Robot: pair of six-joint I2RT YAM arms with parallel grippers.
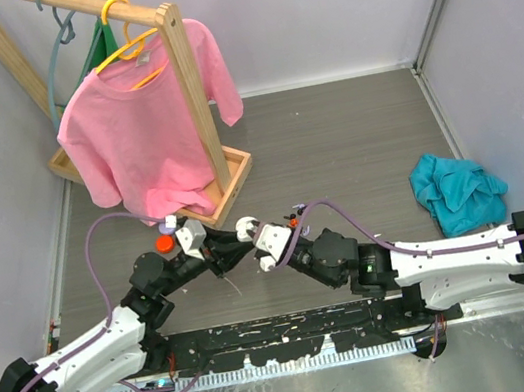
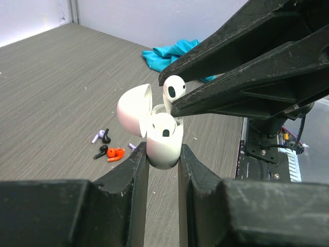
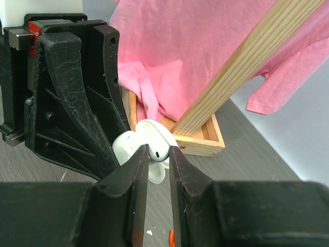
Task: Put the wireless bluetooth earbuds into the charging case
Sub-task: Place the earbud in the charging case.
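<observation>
Now my left gripper (image 2: 163,154) is clamped on the open charging case (image 2: 163,136), and my right gripper (image 3: 158,157) pinches a white earbud (image 2: 175,88) just above the case's mouth. I judge this the seating step; next I must lower it stem-first, squarely aligned.

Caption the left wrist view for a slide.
Left gripper clamps the open white case; right gripper holds a white earbud above it.

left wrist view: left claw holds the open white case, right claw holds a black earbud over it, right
No: the earbud in the right claw is white, not black; the left wrist view shows it. The left claw does hold the case.
</observation>
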